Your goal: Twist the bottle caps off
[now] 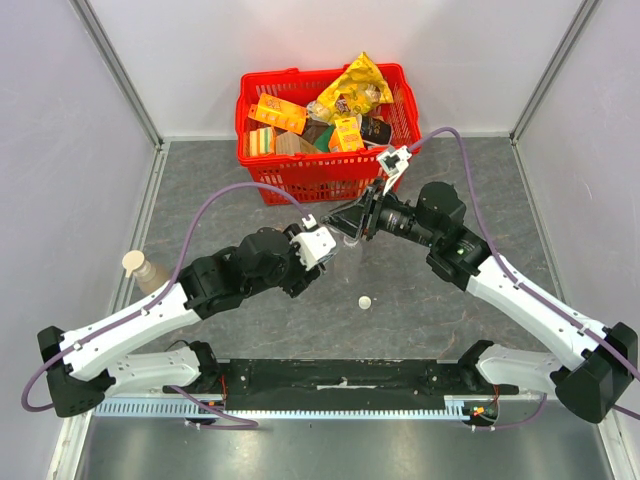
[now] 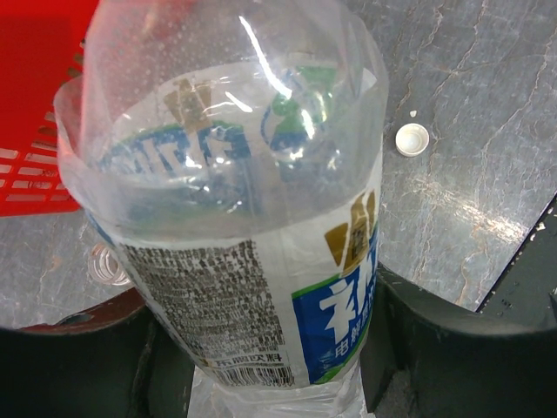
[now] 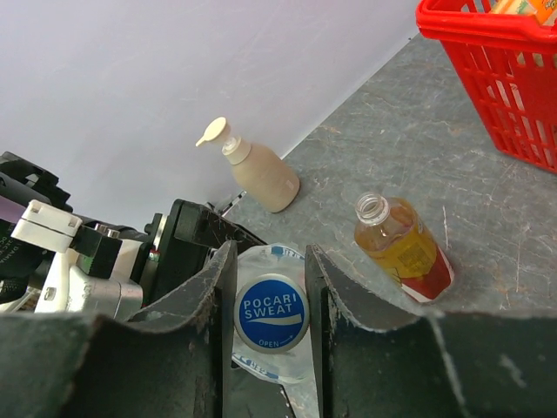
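My left gripper point(image 1: 322, 246) is shut on the body of a clear plastic bottle point(image 2: 244, 226) with a blue and white label. My right gripper point(image 1: 354, 222) meets it from the far side. In the right wrist view its fingers point(image 3: 209, 296) press both sides of the blue cap point(image 3: 271, 313), still on that bottle's neck. A white cap point(image 1: 366, 302) lies loose on the table; it also shows in the left wrist view point(image 2: 412, 139). An amber bottle point(image 3: 402, 249) with a red label stands with its mouth open. The yellow cap is out of view.
A red basket point(image 1: 330, 172) full of packets stands at the back centre. A beige pump bottle point(image 1: 145, 269) stands at the left wall; it also shows in the right wrist view point(image 3: 256, 171). A black rail point(image 1: 340, 375) runs along the near edge.
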